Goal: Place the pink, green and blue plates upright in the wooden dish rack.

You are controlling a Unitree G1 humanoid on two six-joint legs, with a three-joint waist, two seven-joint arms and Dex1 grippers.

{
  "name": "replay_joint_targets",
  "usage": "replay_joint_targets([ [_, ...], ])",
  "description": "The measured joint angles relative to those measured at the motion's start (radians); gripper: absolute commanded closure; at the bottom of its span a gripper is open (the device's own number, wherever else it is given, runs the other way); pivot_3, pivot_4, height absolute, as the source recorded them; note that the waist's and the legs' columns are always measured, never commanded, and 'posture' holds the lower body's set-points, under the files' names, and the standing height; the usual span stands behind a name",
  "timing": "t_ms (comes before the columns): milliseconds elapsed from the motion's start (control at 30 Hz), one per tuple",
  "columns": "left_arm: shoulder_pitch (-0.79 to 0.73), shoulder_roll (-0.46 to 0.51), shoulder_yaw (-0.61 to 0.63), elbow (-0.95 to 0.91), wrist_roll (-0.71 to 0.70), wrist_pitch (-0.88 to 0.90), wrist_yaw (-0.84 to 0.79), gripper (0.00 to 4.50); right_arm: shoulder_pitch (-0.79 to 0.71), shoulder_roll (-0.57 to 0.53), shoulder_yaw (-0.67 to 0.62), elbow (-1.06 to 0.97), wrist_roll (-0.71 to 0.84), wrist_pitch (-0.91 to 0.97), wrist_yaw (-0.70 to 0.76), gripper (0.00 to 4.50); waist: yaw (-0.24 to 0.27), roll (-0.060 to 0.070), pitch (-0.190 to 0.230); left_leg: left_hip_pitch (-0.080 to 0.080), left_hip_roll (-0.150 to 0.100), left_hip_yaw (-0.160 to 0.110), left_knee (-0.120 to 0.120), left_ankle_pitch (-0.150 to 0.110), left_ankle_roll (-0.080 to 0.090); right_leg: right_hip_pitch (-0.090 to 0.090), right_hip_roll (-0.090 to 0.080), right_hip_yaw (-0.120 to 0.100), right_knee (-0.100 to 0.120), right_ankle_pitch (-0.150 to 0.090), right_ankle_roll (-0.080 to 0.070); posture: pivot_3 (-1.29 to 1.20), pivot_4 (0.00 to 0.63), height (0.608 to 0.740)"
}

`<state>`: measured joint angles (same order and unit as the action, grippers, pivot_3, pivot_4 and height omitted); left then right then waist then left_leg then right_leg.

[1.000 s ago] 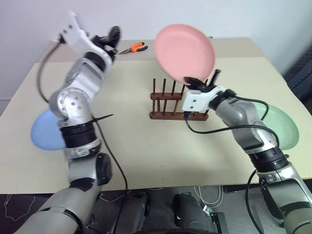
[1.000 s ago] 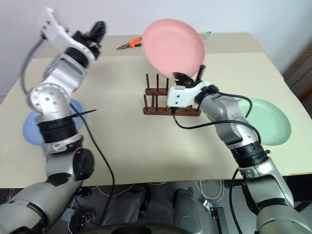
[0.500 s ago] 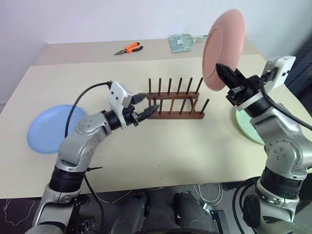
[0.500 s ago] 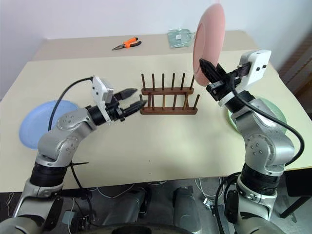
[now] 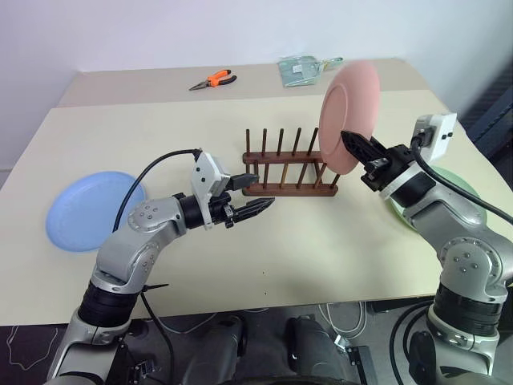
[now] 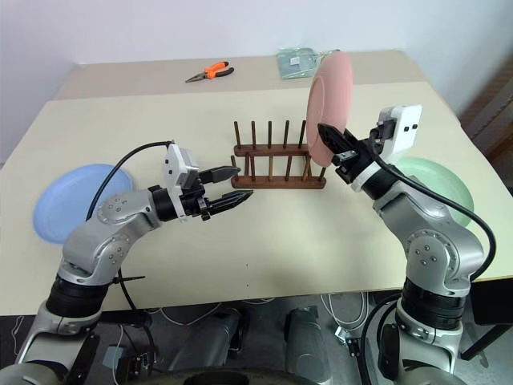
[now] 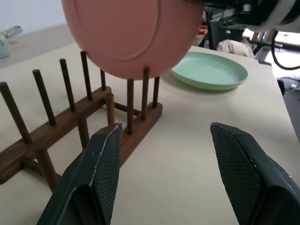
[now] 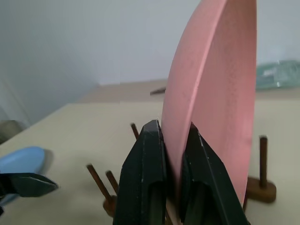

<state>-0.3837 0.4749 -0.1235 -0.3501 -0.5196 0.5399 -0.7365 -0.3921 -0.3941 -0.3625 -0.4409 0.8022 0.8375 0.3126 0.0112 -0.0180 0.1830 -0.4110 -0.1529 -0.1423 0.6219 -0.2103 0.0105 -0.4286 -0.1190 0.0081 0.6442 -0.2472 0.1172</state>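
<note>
My right gripper is shut on the lower rim of the pink plate and holds it upright, nearly edge-on. The plate hangs over the right end of the wooden dish rack, its lower edge about level with the peg tops. The rack's slots hold nothing. My left gripper is open and level in front of the rack's left end, pointing right, with nothing between its fingers. The blue plate lies flat at the table's left. The green plate lies flat at the right, partly behind my right arm.
Orange-handled pliers and a clear packet lie on the far table section behind the rack. The table's front edge runs close below both arms. Bare tabletop lies between the rack and that edge.
My left arm swung down from high at the left to level in front of the rack. My right wrist rolled the pink plate from face-on to upright, then lowered it towards the rack.
</note>
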Motion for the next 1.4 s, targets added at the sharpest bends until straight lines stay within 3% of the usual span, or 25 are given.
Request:
replay_joint_targets([
  [67, 0.005, 0.000, -0.009, -0.008, 0.008, 0.000, -0.002, 1.42, 0.000, -0.004, 0.003, 0.020, -0.002, -0.004, -0.003, 2.86, 0.000, 0.000, 0.000, 0.000, 0.000, 0.000, 0.000, 0.000, 0.000, 0.000, 0.000, 0.000, 0.000, 0.000, 0.000, 0.00, 0.150, 0.720],
  [200, 0.016, 0.000, -0.017, -0.008, 0.013, 0.000, -0.004, 1.42, 0.000, -0.035, 0.029, 0.033, -0.066, -0.057, -0.003, 0.78, 0.000, 0.000, 0.000, 0.000, 0.000, 0.000, 0.000, 0.000, 0.000, 0.000, 0.000, 0.000, -0.001, 0.000, 0.000, 0.00, 0.150, 0.720],
  [333, 0.018, 0.000, -0.022, -0.009, 0.019, 0.000, -0.009, 1.42, 0.000, -0.065, 0.019, 0.031, -0.101, -0.134, 0.013, 0.78, 0.001, 0.000, 0.000, 0.000, 0.000, 0.000, 0.000, 0.000, 0.000, 0.000, 0.000, 0.000, -0.001, 0.000, 0.000, 0.00, 0.150, 0.720],
  [500, 0.018, -0.004, -0.032, -0.005, 0.030, -0.001, -0.025, 1.42, 0.003, -0.112, -0.153, 0.030, -0.032, -0.169, -0.006, 0.78, 0.004, 0.000, 0.000, 0.000, 0.000, 0.000, 0.000, -0.001, 0.001, 0.001, 0.000, 0.000, -0.004, 0.001, 0.001, 0.00, 0.150, 0.720],
  [667, 0.016, -0.006, -0.049, 0.020, 0.043, -0.008, -0.051, 1.42, 0.179, -0.217, -0.208, 0.036, -0.083, -0.174, 0.026, 0.78, 0.002, 0.000, 0.000, 0.000, 0.001, 0.001, -0.001, -0.002, 0.003, 0.003, 0.000, 0.000, -0.008, 0.001, 0.001, 0.00, 0.150, 0.720],
  [800, 0.006, -0.013, -0.061, 0.055, 0.068, -0.031, -0.069, 1.42, 0.411, -0.402, 0.014, 0.054, -0.357, -0.231, 0.070, 0.78, 0.001, 0.003, -0.001, 0.000, 0.001, 0.004, 0.000, -0.003, 0.004, 0.003, 0.000, 0.001, -0.009, 0.000, 0.000, 0.00, 0.150, 0.720],
  [900, -0.001, -0.023, -0.072, 0.074, 0.090, -0.049, -0.071, 1.42, 0.460, -0.409, 0.138, 0.111, -0.478, -0.240, 0.064, 0.78, 0.000, 0.005, 0.000, 0.000, 0.001, 0.006, 0.001, -0.002, 0.004, 0.003, 0.000, 0.003, -0.009, 0.001, -0.001, 0.00, 0.150, 0.720],
  [1000, -0.003, -0.030, -0.080, 0.074, 0.096, -0.053, -0.073, 1.42, 0.453, -0.416, 0.166, 0.166, -0.564, -0.247, 0.055, 1.67, 0.002, 0.005, 0.000, 0.000, 0.002, 0.006, 0.002, -0.003, 0.004, 0.003, 0.001, 0.003, -0.009, 0.002, -0.001, 0.00, 0.150, 0.720],
  [1167, 0.005, -0.025, -0.079, 0.073, 0.103, -0.058, -0.072, 1.42, 0.427, -0.430, 0.200, 0.227, -0.664, -0.273, 0.054, 4.17, 0.003, 0.005, 0.000, 0.000, 0.002, 0.006, 0.001, -0.003, 0.005, 0.003, 0.001, 0.003, -0.010, 0.004, 0.002, 0.00, 0.150, 0.720],
  [1200, 0.011, -0.021, -0.078, 0.073, 0.106, -0.058, -0.071, 1.42, 0.421, -0.429, 0.201, 0.236, -0.677, -0.278, 0.053, 4.41, 0.002, 0.005, 0.000, 0.000, 0.002, 0.006, 0.001, -0.003, 0.005, 0.003, 0.001, 0.003, -0.010, 0.004, 0.002, 0.00, 0.150, 0.720],
  [1400, 0.022, -0.018, -0.078, 0.073, 0.117, -0.062, -0.069, 1.42, 0.352, -0.407, 0.201, 0.255, -0.744, -0.344, 0.026, 4.41, 0.000, 0.005, 0.000, 0.000, 0.002, 0.006, 0.002, -0.003, 0.005, 0.003, 0.001, 0.003, -0.010, 0.004, 0.002, 0.00, 0.150, 0.720],
])
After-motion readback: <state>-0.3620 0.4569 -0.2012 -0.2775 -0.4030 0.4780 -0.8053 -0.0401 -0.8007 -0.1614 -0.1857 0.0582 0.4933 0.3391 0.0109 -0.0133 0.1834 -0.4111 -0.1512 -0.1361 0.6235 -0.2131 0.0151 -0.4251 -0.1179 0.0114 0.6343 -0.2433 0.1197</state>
